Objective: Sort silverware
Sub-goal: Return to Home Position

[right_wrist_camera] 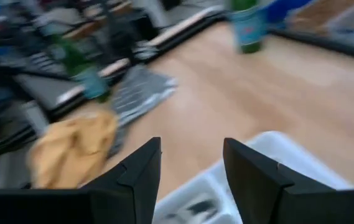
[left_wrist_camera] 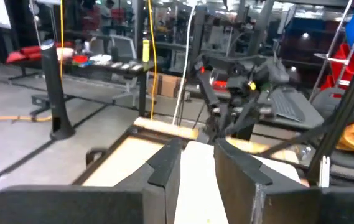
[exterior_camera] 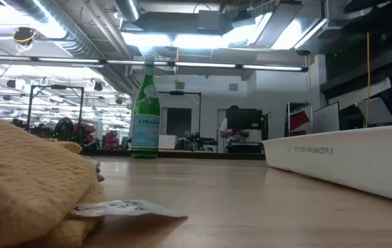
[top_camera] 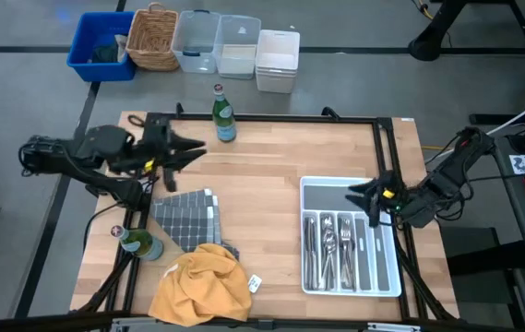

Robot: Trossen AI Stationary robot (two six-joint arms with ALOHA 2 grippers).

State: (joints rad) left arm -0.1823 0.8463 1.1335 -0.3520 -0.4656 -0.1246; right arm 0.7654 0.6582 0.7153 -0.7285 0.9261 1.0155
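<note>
Appearing finished: finding all shiny silver-coloured metal silverware (top_camera: 336, 251) in white divided plastic tray (top_camera: 327, 195); holding left gripper (top_camera: 197, 148) and right gripper (top_camera: 359, 195) fingers apart, empty.

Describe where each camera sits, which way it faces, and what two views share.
High: above the table, looking straight down; both arms show, left gripper at left, right gripper over the white tray of silverware.
Low: at tabletop height, looking level across the table to a green bottle; part of the right gripper shows at top right.
Left wrist: on the left arm, facing across the table; own open fingers show.
Right wrist: on the right arm, facing the yellow cloth; own open fingers show.
Shared: high and low both show the bottle and tray.
</note>
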